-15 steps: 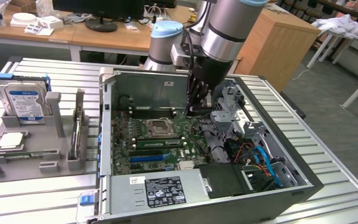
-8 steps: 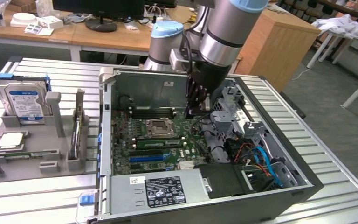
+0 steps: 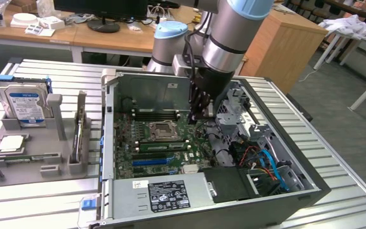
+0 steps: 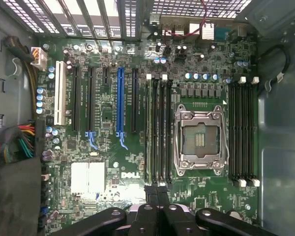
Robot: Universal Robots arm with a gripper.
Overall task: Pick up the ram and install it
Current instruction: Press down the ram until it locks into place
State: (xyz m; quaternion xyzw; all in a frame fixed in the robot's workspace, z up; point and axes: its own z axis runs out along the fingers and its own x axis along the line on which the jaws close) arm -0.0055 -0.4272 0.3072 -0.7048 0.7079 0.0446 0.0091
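As the closed gripper (image 3: pixel 200 116) hangs above, the ram (image 3: pixel 160 145) lies alongside the socket (image 3: pixel 160 129).

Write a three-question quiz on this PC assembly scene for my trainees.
1. True or false: the pincer is inside the open computer case, above the motherboard.
2. Where does the hard drive stand? A) in the grey holder outside the case; B) inside the case; C) in the pincer.
3. Fill in: the processor socket beside the memory slots is ____.
Key: 1 true; 2 A; 3 empty.
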